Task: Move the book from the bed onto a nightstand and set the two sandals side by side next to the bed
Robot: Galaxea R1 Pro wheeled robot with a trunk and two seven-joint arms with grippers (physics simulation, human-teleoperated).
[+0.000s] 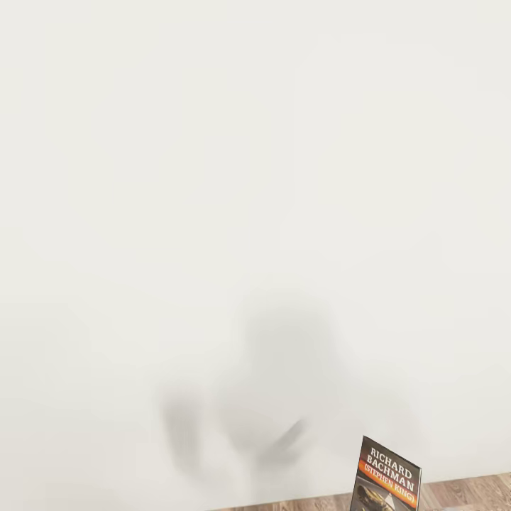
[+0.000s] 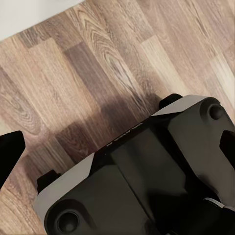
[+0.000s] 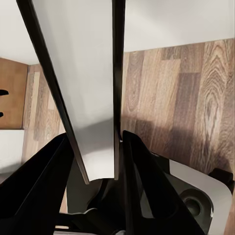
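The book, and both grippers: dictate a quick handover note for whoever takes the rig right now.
Right gripper: jaws shut on the book, which is held upright, cover toward the head camera, in front of a white wall.
Left gripper: one dark fingertip shows over the wood floor; open or shut cannot be told, and nothing is seen in it.
Done: book picked up and off the bed.
Left: set the book on a nightstand, then place the two sandals side by side next to the bed.
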